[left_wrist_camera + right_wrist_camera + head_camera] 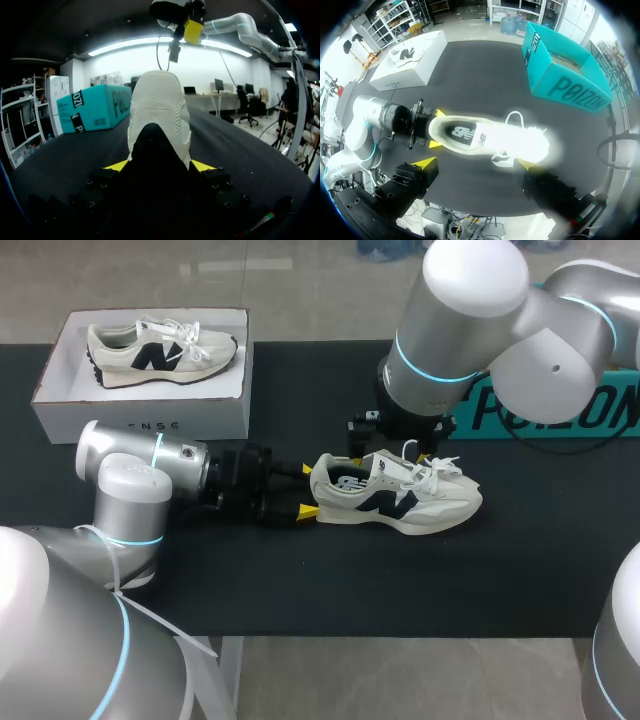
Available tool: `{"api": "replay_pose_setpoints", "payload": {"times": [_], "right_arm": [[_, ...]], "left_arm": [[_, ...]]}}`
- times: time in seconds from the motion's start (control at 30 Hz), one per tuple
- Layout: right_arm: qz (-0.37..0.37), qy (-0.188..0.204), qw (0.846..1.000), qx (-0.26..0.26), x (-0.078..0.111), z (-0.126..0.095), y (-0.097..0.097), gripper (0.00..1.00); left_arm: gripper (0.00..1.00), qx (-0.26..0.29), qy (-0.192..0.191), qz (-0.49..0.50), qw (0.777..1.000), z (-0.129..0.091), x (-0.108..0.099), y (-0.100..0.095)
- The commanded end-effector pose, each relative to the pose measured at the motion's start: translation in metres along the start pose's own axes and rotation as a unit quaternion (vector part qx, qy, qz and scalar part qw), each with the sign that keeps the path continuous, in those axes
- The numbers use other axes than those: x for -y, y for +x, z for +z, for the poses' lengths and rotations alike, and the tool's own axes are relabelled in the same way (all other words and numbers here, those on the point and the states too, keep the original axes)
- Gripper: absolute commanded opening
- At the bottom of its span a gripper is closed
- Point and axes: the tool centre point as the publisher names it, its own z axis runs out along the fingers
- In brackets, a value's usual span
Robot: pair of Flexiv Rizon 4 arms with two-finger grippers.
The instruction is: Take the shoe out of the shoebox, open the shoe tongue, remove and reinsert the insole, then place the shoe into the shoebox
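Observation:
A cream sneaker (395, 495) with a dark logo lies on its sole on the black mat, toe to the right. My left gripper (308, 490) is shut on its heel, one yellow finger on each side; in the left wrist view the heel (159, 110) fills the gap in the gripper (159, 167). My right gripper (390, 455) hangs open just above the shoe's laces. Seen from the right wrist, that gripper (475, 166) spreads wide over the shoe (490, 137), whose printed insole (462, 134) shows in the opening.
The white shoebox (140, 412) stands at the back left with a second sneaker (160, 352) in it. A teal box (540, 410) stands at the back right, behind my right arm. Bare black mat lies in front of the shoe.

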Motion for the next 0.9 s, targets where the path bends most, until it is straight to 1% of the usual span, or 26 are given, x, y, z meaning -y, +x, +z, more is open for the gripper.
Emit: {"api": "replay_pose_setpoints", "payload": {"times": [0.03, 0.23, 0.37, 0.7, 0.9], "right_arm": [[0.002, 0.003, 1.000, 0.019, -0.009, 0.020, 0.004, 1.00], [0.003, 0.007, 1.000, 0.029, -0.011, 0.032, -0.001, 1.00], [-0.002, 0.008, 0.999, 0.042, -0.015, 0.042, 0.000, 1.00], [-0.009, 0.022, 0.997, 0.071, -0.014, 0.060, 0.001, 1.00], [-0.010, 0.028, 0.996, 0.090, -0.014, 0.068, -0.004, 1.00]], "left_arm": [[0.00, 0.000, -0.001, 0.000, 1.000, 0.002, -0.002, 0.000], [0.00, 0.000, -0.001, 0.000, 1.000, 0.002, -0.002, 0.000], [0.00, 0.000, -0.001, 0.000, 1.000, 0.002, -0.002, 0.000], [0.00, 0.000, -0.001, 0.000, 1.000, 0.002, -0.002, 0.000], [0.00, 0.000, -0.001, 0.000, 1.000, 0.002, -0.002, 0.000]]}}
